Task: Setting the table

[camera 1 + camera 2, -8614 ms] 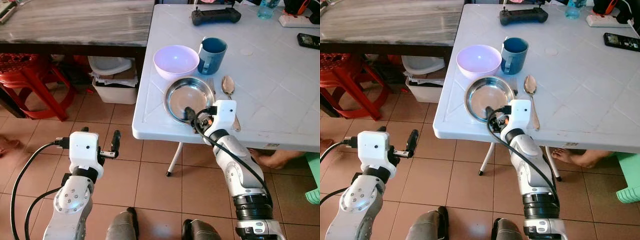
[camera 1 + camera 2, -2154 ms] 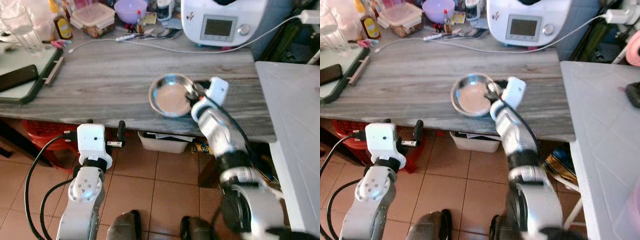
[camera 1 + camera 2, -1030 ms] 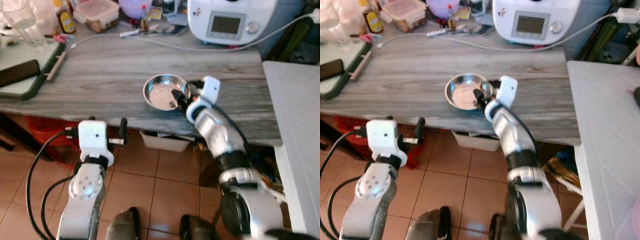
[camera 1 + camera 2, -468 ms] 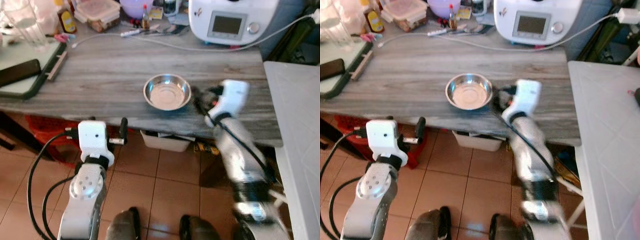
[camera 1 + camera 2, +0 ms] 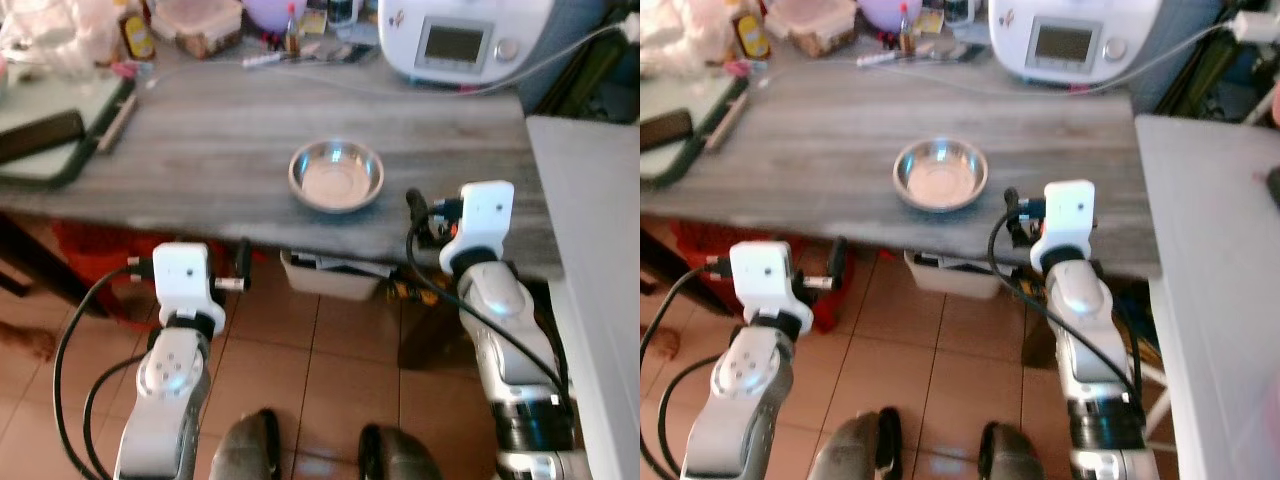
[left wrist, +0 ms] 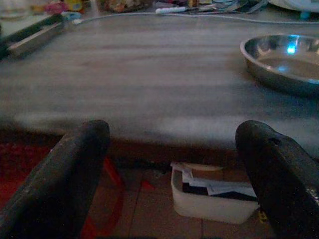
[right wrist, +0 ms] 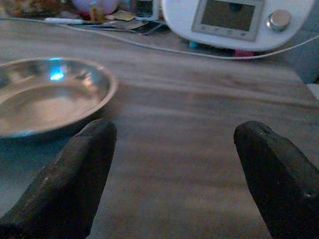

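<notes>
Stainless steel gleams at the centre of the scene: a shallow metal bowl (image 5: 336,176) is seen resting upright and empty on a grey wood-grain counter (image 5: 220,140), near its front edge. No gripper is in contact with it. The right gripper (image 7: 174,164) is held just to the right of the bowl, over the counter's front edge, with its two black fingers (image 7: 75,174) spread wide apart and nothing caught between them; in the right wrist view the bowl (image 7: 50,97) is seen beyond and to one side of the fingers. The left gripper (image 6: 174,169) is held lower, in front of the counter and left of the bowl, its fingers (image 6: 65,174) likewise parted and empty, with the counter's edge framed between them.

Behind the bowl, a white kitchen appliance (image 5: 462,40) with a small screen is set at the back of the counter, and a thin white cable (image 5: 330,85) is trailed across the surface in front of it. A purple bowl (image 5: 272,10), a lidded food container (image 5: 195,22) and a bottle (image 5: 135,35) are clustered along the back, and a dark-rimmed tray (image 5: 60,130) is placed at the left end. A white bin (image 5: 330,275) is tucked under the counter on the terracotta tiled floor (image 5: 320,360). A white table (image 5: 600,230) is seen at the right.
</notes>
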Robot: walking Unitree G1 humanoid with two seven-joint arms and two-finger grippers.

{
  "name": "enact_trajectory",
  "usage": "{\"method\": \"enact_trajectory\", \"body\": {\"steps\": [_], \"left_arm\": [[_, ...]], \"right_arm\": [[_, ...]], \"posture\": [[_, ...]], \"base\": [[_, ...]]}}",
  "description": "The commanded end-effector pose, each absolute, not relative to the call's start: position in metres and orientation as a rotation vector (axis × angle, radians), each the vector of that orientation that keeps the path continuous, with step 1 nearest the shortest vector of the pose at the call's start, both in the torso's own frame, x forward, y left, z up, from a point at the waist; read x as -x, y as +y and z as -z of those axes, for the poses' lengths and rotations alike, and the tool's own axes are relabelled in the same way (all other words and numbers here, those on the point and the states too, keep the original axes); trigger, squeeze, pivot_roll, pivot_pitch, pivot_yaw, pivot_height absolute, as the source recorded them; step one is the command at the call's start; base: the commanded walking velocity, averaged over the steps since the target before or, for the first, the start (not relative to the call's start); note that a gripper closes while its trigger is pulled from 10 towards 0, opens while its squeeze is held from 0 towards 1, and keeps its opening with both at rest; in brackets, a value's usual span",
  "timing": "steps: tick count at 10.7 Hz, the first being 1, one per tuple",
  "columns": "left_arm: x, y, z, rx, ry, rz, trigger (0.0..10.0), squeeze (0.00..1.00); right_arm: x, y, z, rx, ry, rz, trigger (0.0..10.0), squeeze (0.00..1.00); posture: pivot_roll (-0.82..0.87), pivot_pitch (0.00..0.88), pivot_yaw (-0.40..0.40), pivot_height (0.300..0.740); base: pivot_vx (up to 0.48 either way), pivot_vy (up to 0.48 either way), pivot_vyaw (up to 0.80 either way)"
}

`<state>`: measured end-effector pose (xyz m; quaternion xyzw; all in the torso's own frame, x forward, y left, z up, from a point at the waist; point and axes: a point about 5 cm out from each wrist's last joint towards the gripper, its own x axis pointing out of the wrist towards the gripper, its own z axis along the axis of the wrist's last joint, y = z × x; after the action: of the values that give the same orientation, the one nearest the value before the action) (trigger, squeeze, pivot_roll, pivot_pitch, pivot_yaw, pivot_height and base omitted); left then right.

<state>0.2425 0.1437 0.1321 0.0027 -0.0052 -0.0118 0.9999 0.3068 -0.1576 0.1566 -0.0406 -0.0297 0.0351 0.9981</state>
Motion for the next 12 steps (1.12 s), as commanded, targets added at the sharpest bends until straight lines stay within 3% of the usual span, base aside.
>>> {"method": "enact_trajectory", "body": {"steps": [1, 6, 10, 12], "left_arm": [[-0.2396, 0.1455, -0.1285, -0.006, 0.006, 0.014, 10.0, 0.0], [-0.2422, 0.1461, -0.128, -0.015, 0.001, 0.013, 10.0, 0.0], [-0.2404, 0.1416, -0.1331, -0.001, -0.035, 0.064, 10.0, 0.0], [-0.237, 0.1414, -0.1315, 0.014, -0.031, 0.077, 10.0, 0.0]], "right_arm": [[-0.3042, -0.1517, -0.1635, 0.072, -0.089, -0.094, 10.0, 0.0], [-0.3048, -0.1524, -0.1614, 0.061, -0.081, -0.074, 10.0, 0.0], [-0.3055, -0.1535, -0.1622, 0.06, -0.083, -0.058, 10.0, 0.0], [-0.3025, -0.1558, -0.1637, 0.088, -0.11, -0.049, 10.0, 0.0]], "posture": [[0.05, 0.123, 0.01, 0.74], [0.05, 0.117, 0.01, 0.74], [0.05, 0.119, 0.012, 0.74], [0.06, 0.114, 0.01, 0.74]], "base": [[-0.368, 0.0, 0.0], [-0.362, 0.0, 0.0], [0.0, 0.0, -0.15], [0.0, -0.435, 0.0]]}}
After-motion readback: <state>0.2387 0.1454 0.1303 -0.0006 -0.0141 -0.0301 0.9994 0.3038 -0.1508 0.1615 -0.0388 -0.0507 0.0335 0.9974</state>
